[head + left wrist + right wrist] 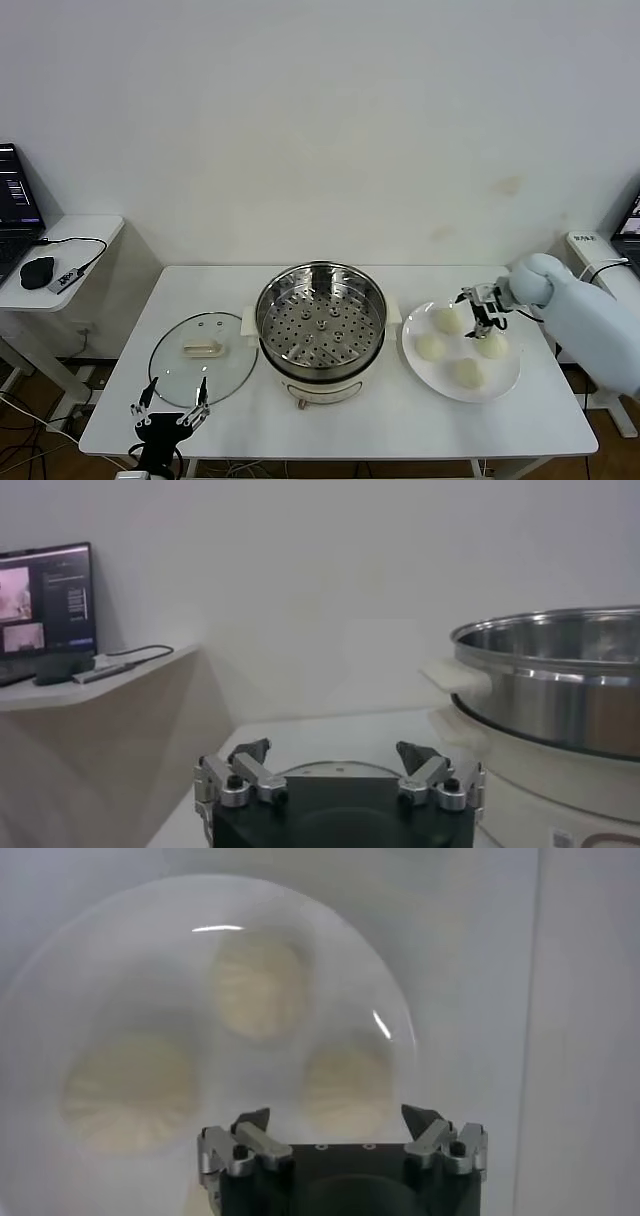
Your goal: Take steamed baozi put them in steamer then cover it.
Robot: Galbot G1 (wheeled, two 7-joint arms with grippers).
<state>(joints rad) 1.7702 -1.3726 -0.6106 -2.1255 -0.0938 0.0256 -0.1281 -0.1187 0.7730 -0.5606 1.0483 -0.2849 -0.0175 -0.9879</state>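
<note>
Several cream-white baozi (447, 320) lie on a flat white plate (425, 366) at the right of the table. In the right wrist view three of them show, one (345, 1086) straight ahead between the jaws. My right gripper (482, 319) hovers open just above the plate, among the buns, holding nothing; it shows in the right wrist view (340, 1122). The steamer (320, 318) stands at the table's middle with its perforated tray bare. The glass cover (203, 352) lies flat left of it. My left gripper (170, 410) is open and idle at the front left edge, and shows in its wrist view (338, 758).
A side desk (60, 262) at the left carries a laptop, a mouse and a cable. The steamer's wall (560, 685) rises close beside my left gripper. White wall behind the table.
</note>
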